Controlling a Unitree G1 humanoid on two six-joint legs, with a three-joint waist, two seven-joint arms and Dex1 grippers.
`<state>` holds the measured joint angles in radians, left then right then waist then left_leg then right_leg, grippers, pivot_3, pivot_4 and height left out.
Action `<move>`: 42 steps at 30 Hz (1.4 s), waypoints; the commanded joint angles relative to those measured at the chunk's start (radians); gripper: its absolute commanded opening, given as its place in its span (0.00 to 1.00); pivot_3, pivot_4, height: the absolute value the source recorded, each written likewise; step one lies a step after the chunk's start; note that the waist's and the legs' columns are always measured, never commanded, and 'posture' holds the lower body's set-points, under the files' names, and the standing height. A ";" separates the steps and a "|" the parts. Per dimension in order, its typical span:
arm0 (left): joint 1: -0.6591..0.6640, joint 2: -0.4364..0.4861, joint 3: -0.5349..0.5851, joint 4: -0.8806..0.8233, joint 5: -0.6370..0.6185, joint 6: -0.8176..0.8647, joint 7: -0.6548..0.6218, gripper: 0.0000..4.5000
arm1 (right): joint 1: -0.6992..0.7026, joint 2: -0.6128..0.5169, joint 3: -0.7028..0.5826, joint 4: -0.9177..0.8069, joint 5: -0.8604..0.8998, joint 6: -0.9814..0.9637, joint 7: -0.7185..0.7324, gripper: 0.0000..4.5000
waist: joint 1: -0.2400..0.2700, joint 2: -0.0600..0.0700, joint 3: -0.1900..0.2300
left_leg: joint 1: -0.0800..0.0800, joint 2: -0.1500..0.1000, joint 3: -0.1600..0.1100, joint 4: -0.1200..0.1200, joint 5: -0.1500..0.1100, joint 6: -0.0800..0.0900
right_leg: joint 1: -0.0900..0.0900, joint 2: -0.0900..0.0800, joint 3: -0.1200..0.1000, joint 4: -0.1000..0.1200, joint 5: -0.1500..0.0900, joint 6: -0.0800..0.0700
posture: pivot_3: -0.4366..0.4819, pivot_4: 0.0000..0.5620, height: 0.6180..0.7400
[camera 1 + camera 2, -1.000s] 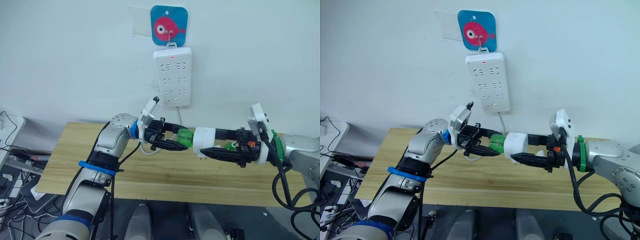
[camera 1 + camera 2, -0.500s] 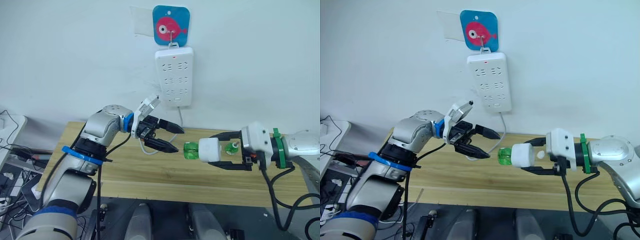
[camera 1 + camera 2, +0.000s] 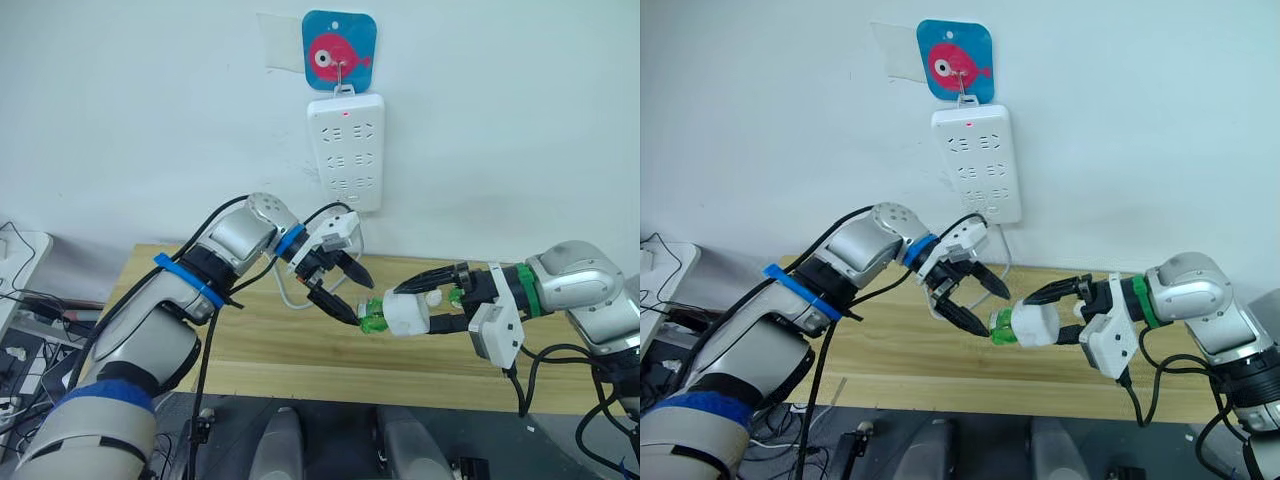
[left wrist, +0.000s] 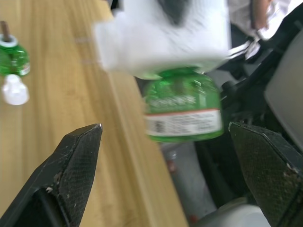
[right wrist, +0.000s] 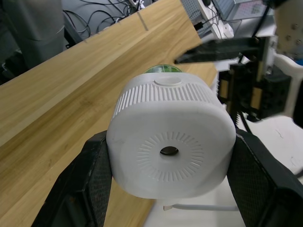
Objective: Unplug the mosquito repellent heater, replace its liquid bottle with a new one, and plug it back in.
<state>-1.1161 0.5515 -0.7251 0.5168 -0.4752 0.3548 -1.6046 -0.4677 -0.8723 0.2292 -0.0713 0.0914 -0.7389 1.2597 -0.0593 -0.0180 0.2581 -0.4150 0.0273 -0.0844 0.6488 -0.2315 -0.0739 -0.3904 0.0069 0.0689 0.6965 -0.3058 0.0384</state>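
So the mosquito repellent heater [image 3: 408, 313] is already unplugged, pinched in the right hand [image 3: 415, 305] mid-frame over the counter [image 3: 250, 350]. Its green bottle [image 3: 375, 314] is still on, left hand [image 3: 350, 295] spread wide around it. Swap and replug still to go, spare bottle [image 4: 11, 55] waiting on the counter

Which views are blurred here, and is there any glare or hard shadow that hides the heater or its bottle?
Left wrist view: the mosquito repellent heater and its green bottle are smeared by motion blur, the label unreadable. Right wrist view: the heater is sharp, the left gripper behind it softer. Eye views: even light, no glare, only soft shadow below the power strip.
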 commanded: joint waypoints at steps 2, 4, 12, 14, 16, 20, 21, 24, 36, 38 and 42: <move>-0.026 -0.011 -0.031 -0.008 -0.002 -0.007 -0.010 1.00 | -0.030 0.012 0.010 -0.002 -0.030 -0.046 -0.029 0.65 | -0.003 0.000 0.000 | 0.000 0.000 0.000 0.000 0.000 0.000 | 0.000 0.000 0.000 0.001 0.000 0.000 | 0.42 0.34 1.00; -0.026 -0.005 -0.057 -0.023 -0.010 -0.004 -0.010 1.00 | -0.042 0.024 0.022 0.007 -0.051 -0.059 -0.039 0.65 | -0.004 0.000 0.000 | 0.000 0.000 0.000 0.000 0.000 0.000 | 0.000 0.000 0.000 0.001 0.000 0.000 | 0.42 0.34 1.00; -0.032 -0.010 -0.113 -0.037 0.006 -0.012 -0.010 1.00 | -0.083 0.047 0.060 0.032 -0.100 -0.077 -0.064 0.65 | -0.003 0.000 0.000 | 0.001 0.000 0.000 0.002 0.000 0.000 | 0.000 0.000 0.000 0.002 0.000 0.000 | 0.42 0.34 1.00; -0.036 -0.013 -0.125 -0.039 0.007 -0.009 -0.010 1.00 | -0.089 0.046 0.069 0.042 -0.112 -0.084 -0.068 0.65 | -0.003 0.000 0.000 | 0.000 0.000 0.000 0.002 0.000 0.000 | 0.000 0.000 0.000 0.002 0.000 0.000 | 0.42 0.33 1.00; -0.037 -0.020 -0.133 -0.036 0.016 -0.013 -0.010 1.00 | -0.097 0.050 0.074 0.051 -0.125 -0.090 -0.077 0.65 | -0.002 0.000 0.000 | 0.000 0.000 0.000 0.002 0.000 0.000 | 0.000 0.000 0.000 0.002 0.000 0.000 | 0.42 0.33 1.00; -0.037 -0.024 -0.142 -0.037 0.017 -0.009 -0.010 1.00 | -0.116 0.060 0.083 0.054 -0.138 -0.090 -0.090 0.65 | -0.003 0.000 0.000 | 0.000 0.000 0.000 0.003 0.000 0.000 | 0.000 0.000 0.000 0.002 0.000 0.000 | 0.42 0.33 1.00; -0.036 -0.024 -0.144 -0.039 0.017 -0.008 -0.010 1.00 | -0.118 0.060 0.085 0.055 -0.140 -0.090 -0.092 0.65 | -0.003 0.000 0.000 | 0.000 0.000 0.000 0.003 0.000 0.000 | 0.000 0.000 0.000 0.002 0.000 0.000 | 0.42 0.33 1.00; -0.033 -0.022 -0.154 -0.046 0.014 -0.005 -0.010 0.96 | -0.128 0.064 0.091 0.059 -0.144 -0.088 -0.100 0.65 | -0.003 0.000 0.000 | 0.000 0.000 0.000 0.003 0.000 0.000 | 0.000 0.000 0.000 0.003 0.000 0.000 | 0.42 0.33 1.00; -0.037 -0.037 -0.163 -0.009 0.025 -0.019 -0.010 0.52 | -0.151 0.066 0.107 0.081 -0.151 -0.085 -0.112 0.65 | -0.004 0.000 0.000 | 0.000 0.000 0.000 0.007 0.000 0.000 | 0.000 0.000 0.000 0.004 0.000 0.000 | 0.41 0.33 1.00; -0.035 -0.041 -0.158 -0.006 0.027 -0.024 -0.010 0.52 | -0.153 0.065 0.110 0.084 -0.153 -0.083 -0.110 0.65 | -0.004 0.000 0.000 | 0.000 0.000 0.000 0.007 0.000 0.000 | 0.000 0.000 0.000 0.004 0.000 0.000 | 0.41 0.33 1.00; -0.026 -0.038 -0.159 -0.009 0.033 -0.042 -0.010 0.52 | -0.146 0.060 0.109 0.072 -0.143 -0.065 -0.110 0.73 | -0.005 0.000 0.000 | 0.000 0.000 0.000 0.008 0.000 0.000 | 0.000 0.000 0.000 0.005 0.000 0.000 | 0.40 0.32 1.00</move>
<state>-1.1382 0.5190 -0.8819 0.5267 -0.4386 0.3372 -1.6028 -0.6038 -0.8055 0.3525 0.0224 -0.0680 -0.8133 1.1671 -0.0641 -0.0179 0.2580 -0.4154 0.0272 -0.0846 0.6570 -0.2314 -0.0739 -0.3902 0.0067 0.0693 0.7013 -0.3057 0.0383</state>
